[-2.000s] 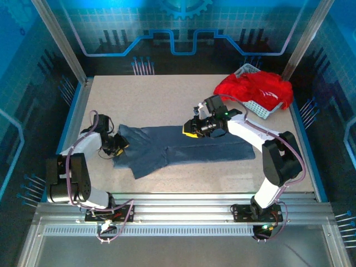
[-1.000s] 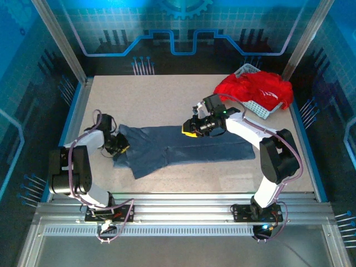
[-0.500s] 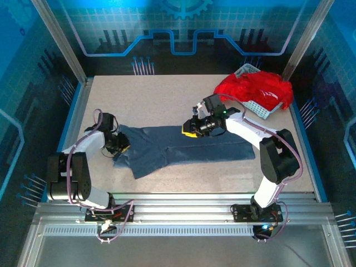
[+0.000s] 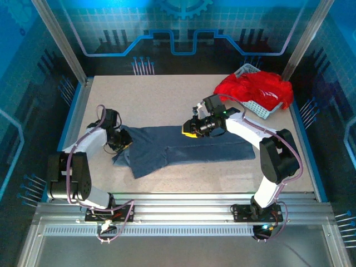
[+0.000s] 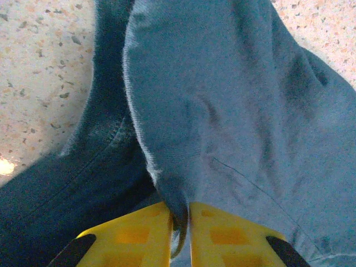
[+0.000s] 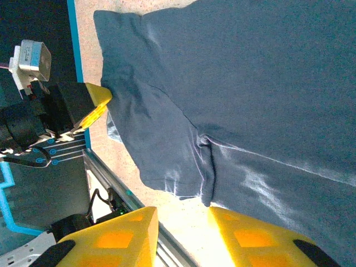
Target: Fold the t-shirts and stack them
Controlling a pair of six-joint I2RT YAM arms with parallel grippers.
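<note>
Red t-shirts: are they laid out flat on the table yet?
No, the red t-shirts lie bunched in a heap on the white basket at the table's far right corner.

The top camera looked down from the near edge over the whole worktop (image 4: 167, 94). Both wrist cameras faced the blue t-shirt (image 4: 167, 147) closely, and all views shared it.

Occlusions and crops
Red shirts (image 4: 258, 86) bury most of basket (image 4: 260, 109); count unclear. Left wrist: blue shirt (image 5: 222, 100) runs off every edge; left gripper (image 5: 179, 210) fingers cropped at bottom, cloth fold hiding the pad faces. Right wrist: right gripper (image 6: 183, 214) fingers cropped at bottom, shirt cut at top and right edges.
</note>
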